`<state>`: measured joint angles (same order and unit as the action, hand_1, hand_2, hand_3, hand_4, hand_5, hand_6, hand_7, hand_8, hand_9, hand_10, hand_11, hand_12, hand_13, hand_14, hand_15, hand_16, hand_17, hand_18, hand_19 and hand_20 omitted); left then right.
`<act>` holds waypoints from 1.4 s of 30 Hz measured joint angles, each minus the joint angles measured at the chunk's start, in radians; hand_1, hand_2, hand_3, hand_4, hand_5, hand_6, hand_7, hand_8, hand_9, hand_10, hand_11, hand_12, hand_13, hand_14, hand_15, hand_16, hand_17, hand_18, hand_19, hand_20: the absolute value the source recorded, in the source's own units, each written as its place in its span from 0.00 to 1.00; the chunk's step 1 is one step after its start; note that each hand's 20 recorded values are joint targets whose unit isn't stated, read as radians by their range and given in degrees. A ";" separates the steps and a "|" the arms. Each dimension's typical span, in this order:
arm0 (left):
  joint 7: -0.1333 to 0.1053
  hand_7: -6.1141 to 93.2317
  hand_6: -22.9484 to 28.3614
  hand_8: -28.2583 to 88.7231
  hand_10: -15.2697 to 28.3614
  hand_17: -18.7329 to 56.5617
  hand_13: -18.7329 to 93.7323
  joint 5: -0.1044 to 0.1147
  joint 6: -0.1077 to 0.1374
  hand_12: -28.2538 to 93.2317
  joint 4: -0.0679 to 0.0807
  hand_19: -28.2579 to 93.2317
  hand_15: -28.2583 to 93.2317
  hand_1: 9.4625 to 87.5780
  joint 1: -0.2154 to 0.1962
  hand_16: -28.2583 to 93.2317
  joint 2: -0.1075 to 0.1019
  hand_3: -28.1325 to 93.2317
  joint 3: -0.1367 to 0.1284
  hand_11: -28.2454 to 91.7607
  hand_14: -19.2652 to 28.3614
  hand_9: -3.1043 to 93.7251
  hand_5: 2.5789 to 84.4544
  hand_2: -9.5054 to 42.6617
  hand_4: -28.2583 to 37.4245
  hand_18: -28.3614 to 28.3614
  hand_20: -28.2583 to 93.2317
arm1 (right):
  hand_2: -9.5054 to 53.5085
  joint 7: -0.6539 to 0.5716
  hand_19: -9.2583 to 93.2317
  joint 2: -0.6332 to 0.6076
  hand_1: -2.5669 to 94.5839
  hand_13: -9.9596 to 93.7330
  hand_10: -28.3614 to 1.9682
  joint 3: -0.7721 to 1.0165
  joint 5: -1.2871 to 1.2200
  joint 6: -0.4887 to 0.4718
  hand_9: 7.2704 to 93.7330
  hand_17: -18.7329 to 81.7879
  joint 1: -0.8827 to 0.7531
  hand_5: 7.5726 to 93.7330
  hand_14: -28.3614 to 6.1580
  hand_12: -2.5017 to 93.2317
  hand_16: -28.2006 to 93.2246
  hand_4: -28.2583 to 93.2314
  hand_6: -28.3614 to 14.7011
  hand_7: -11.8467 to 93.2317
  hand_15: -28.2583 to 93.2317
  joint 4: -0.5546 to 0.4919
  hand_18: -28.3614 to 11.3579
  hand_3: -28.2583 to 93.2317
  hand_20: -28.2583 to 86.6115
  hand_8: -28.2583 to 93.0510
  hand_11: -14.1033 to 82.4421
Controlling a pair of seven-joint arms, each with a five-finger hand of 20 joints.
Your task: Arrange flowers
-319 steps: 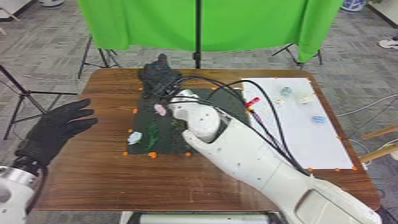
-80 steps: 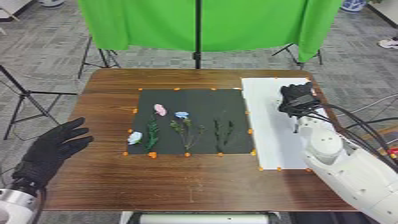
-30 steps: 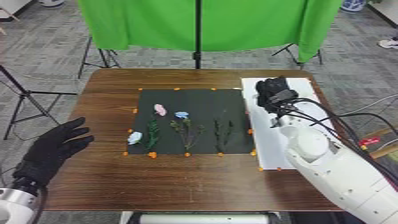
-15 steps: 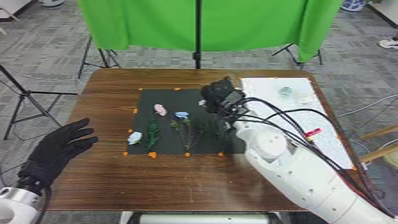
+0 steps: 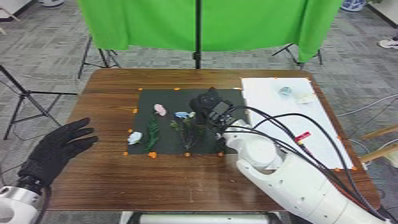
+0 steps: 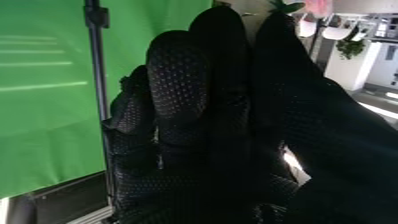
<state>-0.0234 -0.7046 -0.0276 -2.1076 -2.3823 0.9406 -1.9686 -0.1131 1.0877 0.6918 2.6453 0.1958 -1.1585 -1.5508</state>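
Left hand: the left hand (image 5: 59,151) is held released at the left side of the brown worktop (image 5: 102,182), fingers loose and spread a little.
White flower: laid on the dark mat (image 5: 149,100), between the two hands, nearer the robot than the right hand (image 5: 210,105).
Green sprig: a leafy sprig (image 5: 152,136) is laid just right of the white flower (image 5: 134,137), also left of the right hand and nearer the robot.
Pink flower: the pink flower (image 5: 160,109) is set left of the right hand, at the far end of the sprig.
Blue flower: the blue flower (image 5: 182,115) is found just beside the right hand, on its left; thin stems are run from it toward the robot.
Right hand: held over the mat, fingers drawn close together, grasping a pale flower (image 5: 191,114) that is seen by its left side. In the wrist view a green leaf (image 6: 286,7) and pinkish petals (image 6: 318,6) are noted at the fingertips.
White sheet: the white sheet (image 5: 322,150) is spread right of the right hand; on it are placed a pale blue bloom (image 5: 285,91) and, farther right, a cream bloom (image 5: 306,98).
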 measured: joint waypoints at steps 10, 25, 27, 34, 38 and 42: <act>0.002 0.26 0.55 0.16 0.67 0.16 0.42 -0.001 0.000 0.36 0.000 0.66 0.52 0.21 0.003 0.21 0.001 0.81 -0.001 0.44 0.77 0.36 0.39 0.16 0.02 0.91 0.23 | 0.00 0.001 0.86 0.015 0.44 0.72 0.69 0.028 0.027 -0.009 0.78 0.47 -0.003 0.65 0.60 0.46 0.46 0.00 0.67 0.58 0.76 0.060 0.25 0.89 0.66 0.21 0.45; 0.002 0.26 0.55 0.16 0.67 0.16 0.42 -0.002 0.000 0.36 0.000 0.66 0.52 0.21 0.003 0.21 0.005 0.81 -0.002 0.45 0.77 0.36 0.39 0.16 0.02 0.91 0.23 | 0.01 0.085 0.85 0.012 0.29 0.69 0.62 0.103 -0.010 -0.082 0.71 0.45 -0.068 0.66 0.56 0.32 0.45 0.00 0.69 0.50 0.77 -0.015 0.21 0.93 0.67 0.08 0.55; 0.002 0.26 0.55 0.16 0.67 0.16 0.42 -0.003 0.000 0.36 0.000 0.66 0.52 0.21 0.003 0.21 0.007 0.81 -0.003 0.45 0.77 0.36 0.39 0.16 0.02 0.91 0.23 | 0.01 0.093 0.84 0.010 0.29 0.68 0.62 0.112 -0.042 -0.094 0.69 0.45 -0.080 0.65 0.55 0.32 0.45 0.00 0.68 0.50 0.77 -0.039 0.22 0.93 0.67 0.08 0.55; -0.013 0.26 0.55 0.16 0.67 0.16 0.42 0.004 0.005 0.36 -0.001 0.66 0.52 0.21 -0.012 0.21 0.000 0.81 -0.004 0.45 0.77 0.36 0.39 0.16 0.02 0.91 0.23 | 0.03 0.065 0.75 -0.015 0.28 0.55 0.52 0.133 -0.080 -0.084 0.52 0.38 -0.081 0.49 0.52 0.30 0.41 0.00 0.63 0.48 0.72 -0.085 0.22 0.95 0.63 0.08 0.51; -0.013 0.26 0.55 0.16 0.67 0.16 0.42 0.001 0.005 0.36 -0.002 0.66 0.52 0.21 -0.016 0.21 -0.005 0.81 -0.007 0.45 0.77 0.36 0.39 0.16 0.02 0.91 0.23 | 0.02 -0.014 0.75 -0.061 0.30 0.48 0.51 0.137 -0.092 -0.069 0.42 0.36 -0.046 0.40 0.54 0.28 0.38 0.00 0.60 0.49 0.67 -0.070 0.25 0.97 0.61 0.08 0.47; -0.011 0.26 0.55 0.16 0.67 0.16 0.42 -0.001 0.004 0.36 -0.005 0.66 0.52 0.21 -0.016 0.21 0.010 0.81 -0.018 0.45 0.77 0.36 0.39 0.16 0.02 0.91 0.23 | 0.00 -0.087 0.69 -0.130 0.30 0.43 0.49 0.137 -0.094 -0.044 0.35 0.34 0.010 0.32 0.53 0.26 0.37 0.00 0.57 0.47 0.55 0.013 0.26 0.98 0.56 0.08 0.41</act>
<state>-0.0345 -0.7056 -0.0231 -2.1124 -2.3980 0.9503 -1.9866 -0.2006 0.9574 0.8287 2.5509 0.1519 -1.1484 -1.5380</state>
